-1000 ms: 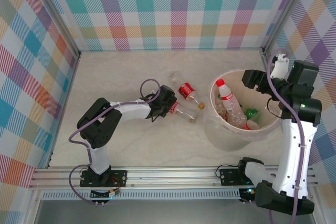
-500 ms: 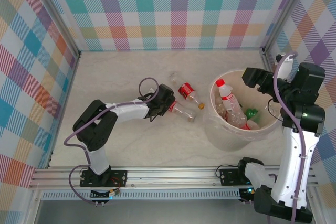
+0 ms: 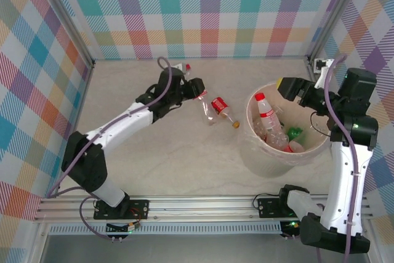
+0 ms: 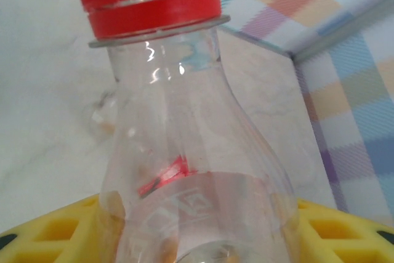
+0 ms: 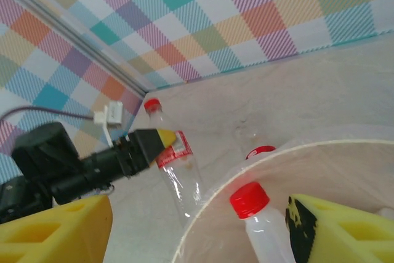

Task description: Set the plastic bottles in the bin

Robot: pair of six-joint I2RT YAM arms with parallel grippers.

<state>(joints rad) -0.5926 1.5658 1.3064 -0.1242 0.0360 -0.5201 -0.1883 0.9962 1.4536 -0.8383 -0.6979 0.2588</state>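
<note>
Robot test cell, lab setting.
Plaid-printed panels [image 3: 209,10] wall a marble-look tabletop [image 3: 184,158] on three sides; aluminium posts [image 3: 64,16] at far corners; arm bases [image 3: 120,206] bolted to near rail [image 3: 203,204].

a pale marbled table [image 3: 154,164] sits walled by pastel plaid panels [image 3: 209,10], metal rail [image 3: 203,207] in front

The large round cream plastic bin [image 3: 263,159] stands at the right of the tabletop [image 3: 154,152], with small clear plastic bottles [image 3: 266,115] inside. A red-labelled clear bottle [image 3: 220,105] lies just left of it, beside the red-capped clear bottle [image 3: 206,112] held in the left tool [image 3: 197,92].
</note>
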